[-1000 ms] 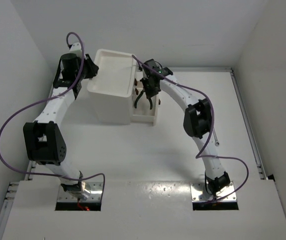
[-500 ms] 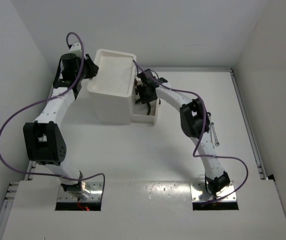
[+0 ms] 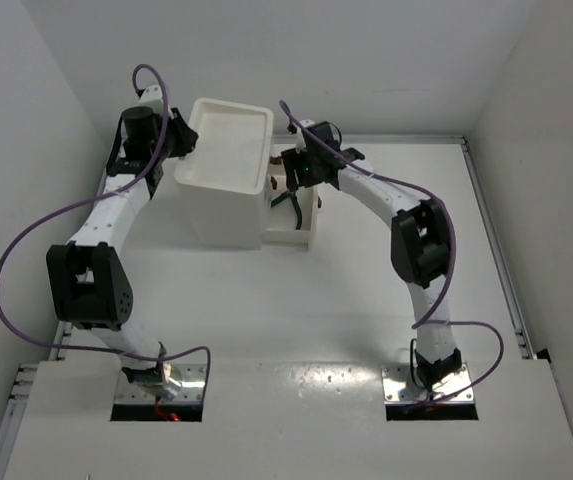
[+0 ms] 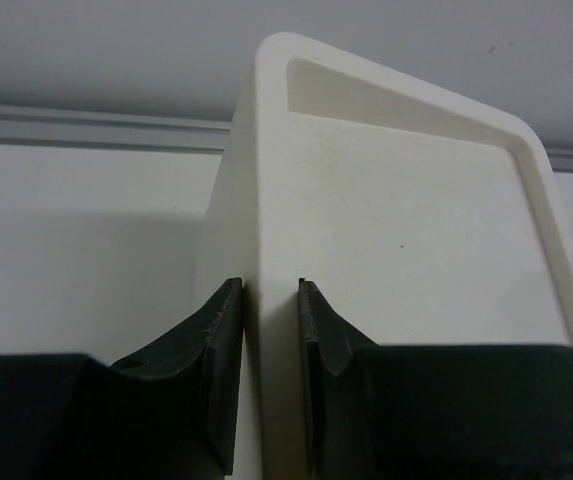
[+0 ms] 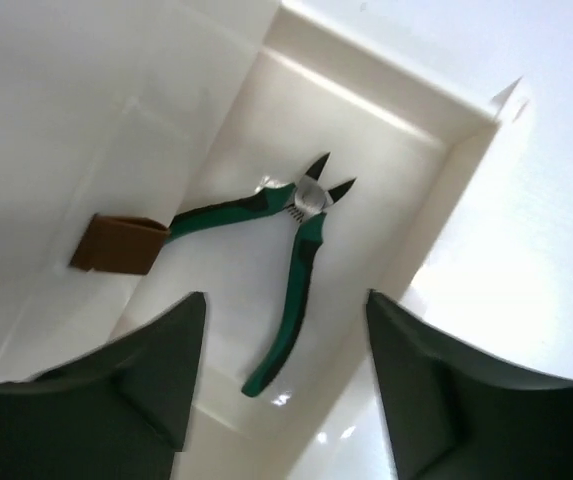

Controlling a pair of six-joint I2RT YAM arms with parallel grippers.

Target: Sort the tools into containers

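Note:
The white cabinet [image 3: 218, 205] stands at the back left, its shallow tray top [image 3: 228, 143] bare. One drawer [image 3: 304, 238] is pulled out to the right. Green-handled pliers [image 5: 294, 262] lie loose on that drawer's floor, jaws apart; from above they show only as a dark shape [image 3: 287, 201]. My right gripper [image 5: 286, 300] hovers open just above the pliers with nothing between its fingers, over the drawer [image 3: 299, 178]. My left gripper [image 4: 269, 290] is shut on the left rim of the cabinet's tray [image 4: 396, 200], one finger on each side of the wall, at the cabinet's left edge [image 3: 182, 143].
A dark red drawer handle [image 5: 116, 245] shows on the cabinet front beside the pliers. The drawer's far wall [image 5: 446, 190] rises close to my right finger. White walls enclose the table on the left, back and right.
My right gripper has opened and drawn back a little, leaving the green-handled pliers lying in the drawer. Its elbow has swung right. The left arm has not moved.

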